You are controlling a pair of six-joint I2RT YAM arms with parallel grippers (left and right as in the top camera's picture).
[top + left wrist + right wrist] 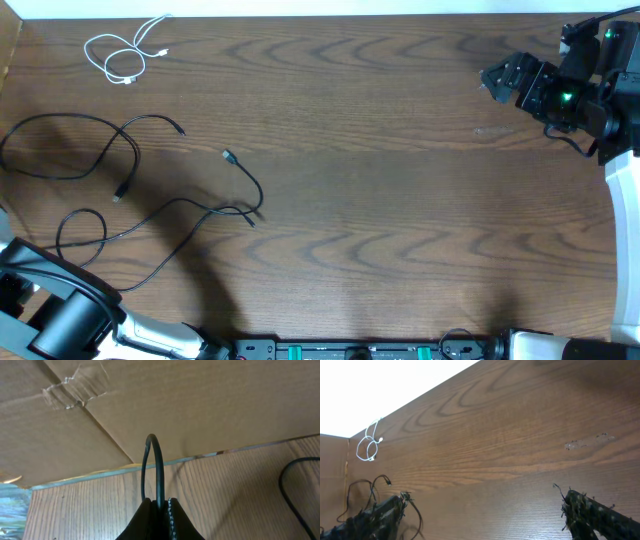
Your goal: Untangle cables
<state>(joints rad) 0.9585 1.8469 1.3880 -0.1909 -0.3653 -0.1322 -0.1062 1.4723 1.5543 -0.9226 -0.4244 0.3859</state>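
A short white cable point(125, 55) lies coiled at the table's far left corner and also shows in the right wrist view point(368, 445). Several black cables point(190, 205) sprawl in loose loops over the left part of the table, one a large loop point(70, 145). My left gripper point(161, 505) is shut on a black cable loop point(159, 465) that stands up from its jaws, close to the table's left edge. Another black cable point(295, 490) curves at the right of that view. My right gripper point(500, 78) is open and empty at the far right, well away from the cables point(370, 485).
A cardboard wall point(200, 405) stands along the table's left edge, right in front of my left gripper. My left arm point(60, 315) fills the near left corner. The wooden table point(400, 180) has a small scuff mark point(587, 442) near the right gripper.
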